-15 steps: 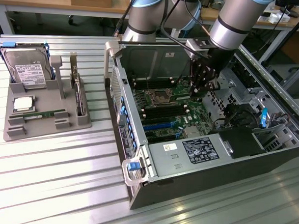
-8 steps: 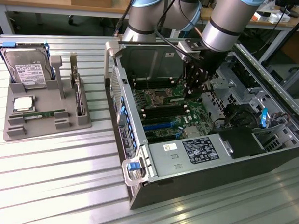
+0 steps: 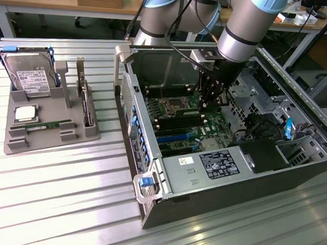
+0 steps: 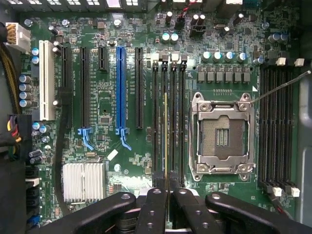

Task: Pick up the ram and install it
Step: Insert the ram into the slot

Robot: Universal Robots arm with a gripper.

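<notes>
Between the gripper's [image 4: 166, 207] closed-in fingers [image 4: 152, 210], the ram [image 4: 166, 146] is being held on edge, its long axis running along the black memory slots [image 4: 169, 122] just below it; beyond, the empty processor socket [image 4: 222, 132] is sitting open inside the computer case [image 3: 203, 207], and the gray parts tray [image 3: 50, 132] is holding the hard drive [image 3: 31, 75]

This looks like a robotics lab or workshop: a ribbed aluminium-profile table [image 3: 53, 194] carries an open black computer case [image 3: 242, 179], a grey plastic parts holder [image 3: 45, 132], with wooden workbenches [image 3: 60, 0] behind.
</notes>
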